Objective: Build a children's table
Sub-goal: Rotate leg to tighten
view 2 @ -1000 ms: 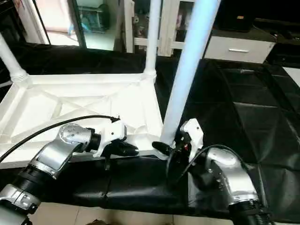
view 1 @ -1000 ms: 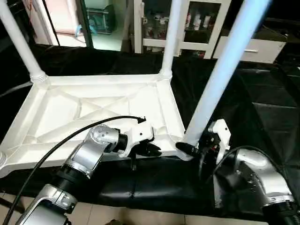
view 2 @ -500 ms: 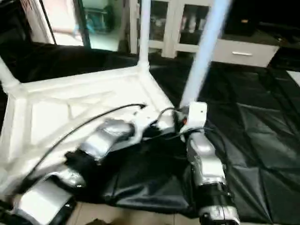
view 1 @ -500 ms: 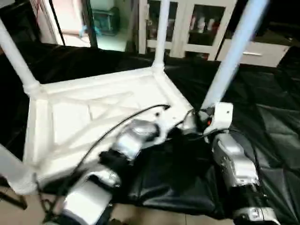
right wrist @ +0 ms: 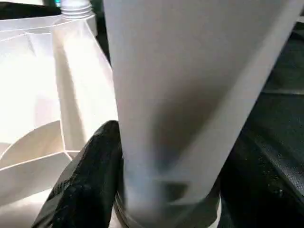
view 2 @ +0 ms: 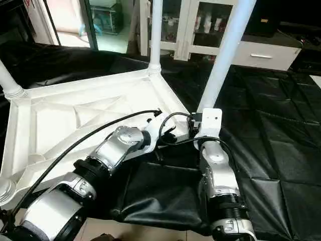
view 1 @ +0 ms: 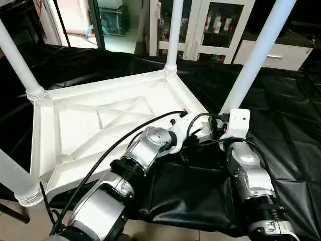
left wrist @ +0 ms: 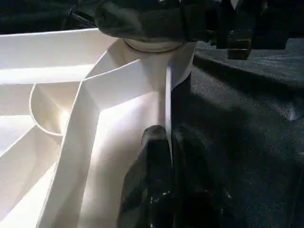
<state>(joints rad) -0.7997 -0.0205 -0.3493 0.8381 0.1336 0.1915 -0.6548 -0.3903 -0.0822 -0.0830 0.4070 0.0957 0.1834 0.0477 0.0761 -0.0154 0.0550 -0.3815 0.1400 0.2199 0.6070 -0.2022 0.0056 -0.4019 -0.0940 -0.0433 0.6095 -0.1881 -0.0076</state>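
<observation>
White upturned table top on black sheet, my left claw pinching its rim, my right claw gripping the near corner leg.

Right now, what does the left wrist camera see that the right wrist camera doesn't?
Left wrist view: the left gripper pinching the thin raised rim of the table top, with the black sheet right beside it.
Right wrist view: the right gripper clamped around a leg just above its corner socket, and the ridged base of a second leg farther off.
Both: the white ribbed underside of the table top.
</observation>
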